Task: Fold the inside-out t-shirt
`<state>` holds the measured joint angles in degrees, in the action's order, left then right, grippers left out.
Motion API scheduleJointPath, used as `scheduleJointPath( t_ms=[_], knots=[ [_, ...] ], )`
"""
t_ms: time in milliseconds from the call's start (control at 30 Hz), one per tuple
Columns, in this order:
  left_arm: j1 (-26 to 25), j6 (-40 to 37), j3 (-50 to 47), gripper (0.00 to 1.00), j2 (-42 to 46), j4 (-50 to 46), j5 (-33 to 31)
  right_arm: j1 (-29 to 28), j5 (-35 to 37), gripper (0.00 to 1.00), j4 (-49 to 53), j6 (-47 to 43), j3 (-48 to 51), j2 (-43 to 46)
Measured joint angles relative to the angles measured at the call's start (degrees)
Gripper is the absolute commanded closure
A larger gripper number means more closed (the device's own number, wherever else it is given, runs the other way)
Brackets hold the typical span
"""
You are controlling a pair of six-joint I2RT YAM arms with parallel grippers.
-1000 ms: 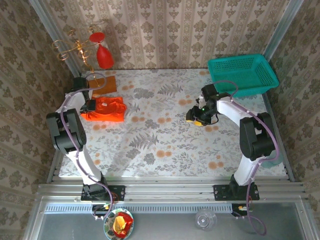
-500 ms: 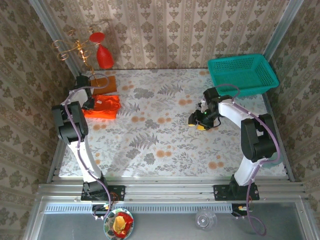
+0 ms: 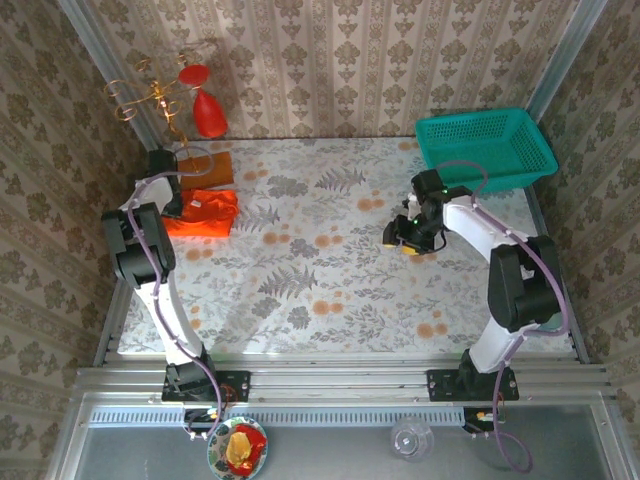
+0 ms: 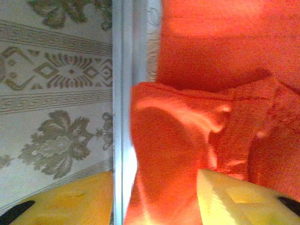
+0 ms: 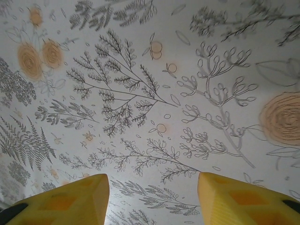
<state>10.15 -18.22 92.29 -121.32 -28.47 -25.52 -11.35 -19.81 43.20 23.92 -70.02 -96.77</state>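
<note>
The left fingers (image 4: 239,199) stand well apart and grip nothing. Between them and just ahead of them lies the orange-red t-shirt (image 4: 187,136), and a soft fold of its cloth rises in the gap without being pinched. One finger is above the cloth. The other is above the grey metal rail (image 4: 123,93) at the foot of the patterned wall.

From the top view the t-shirt (image 3: 203,213) is a small folded bundle on the flowered worktop (image 3: 320,280), directly under the end of the left arm. Just beyond these fingers, touching the far edge of the bundle or almost so, lies a flat orange-brown block (image 3: 210,168). Farther beyond it stands a red ornament (image 3: 208,115).

The right fingers (image 5: 239,199) are also about half open and empty, with only the leaf pattern of the worktop below them. In the top view the right fingers (image 3: 405,247) are well apart from the t-shirt, and a teal basket (image 3: 485,148) is behind them.
</note>
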Motion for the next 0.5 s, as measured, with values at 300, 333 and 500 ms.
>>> scheduleJointPath(
  t_ms=[300,333,500],
  knots=[
    [0.4,5.1,-1.6,0.37,10.2,-1.8,3.0,1.0,8.0,0.25,0.3,-1.0,1.7,9.0],
    [0.4,5.9,-2.5,0.34,11.8,-1.8,3.8,1.3,9.0,0.20,0.2,-1.1,2.2,9.9],
    [-1.0,11.1,-8.9,0.00,21.4,-1.4,8.8,3.0,15.3,0.00,-1.4,-1.2,5.0,12.3]
  ],
)
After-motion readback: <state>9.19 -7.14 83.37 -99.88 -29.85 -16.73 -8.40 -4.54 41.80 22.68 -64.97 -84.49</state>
